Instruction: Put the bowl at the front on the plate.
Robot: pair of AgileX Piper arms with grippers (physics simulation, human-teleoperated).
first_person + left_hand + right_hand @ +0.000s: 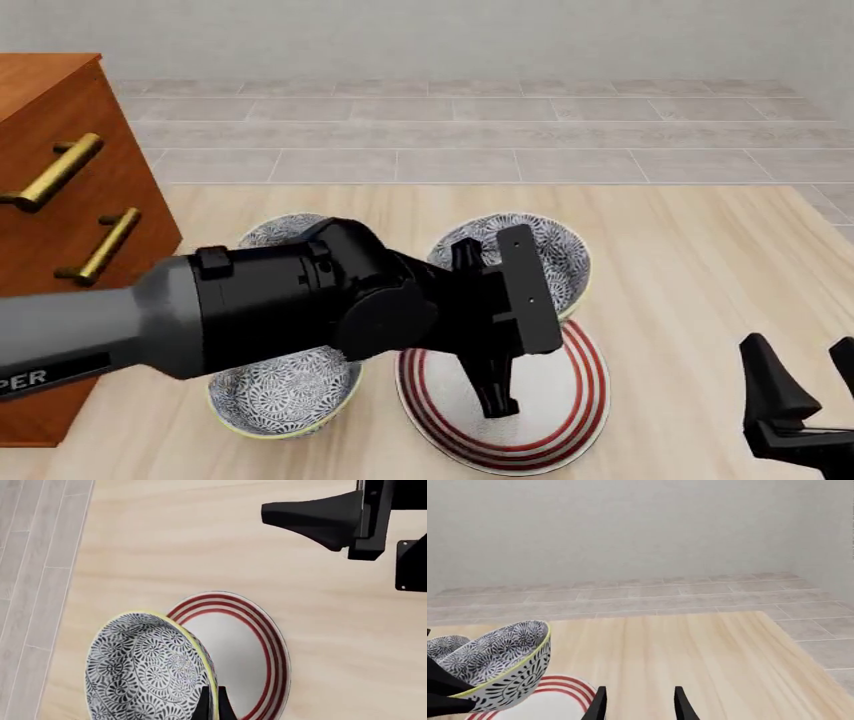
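Front view: the wooden table (694,260) spans the scene, a brown drawer cabinet (60,200) with brass handles standing at its left edge. The left arm (200,310) reaches across the middle, its left gripper (487,330) closed on the rim of the bowl (534,255), which hangs tilted above the far edge of the plate (567,400) (the right wrist view shows the bowl (500,665) clear of the plate's red rings). The plate lies flat on the table. Two look-alike bowls sit left of it, one near (280,395) and one farther back (274,232). The right gripper (805,385) waits at the lower right, fingers spread apart and empty.
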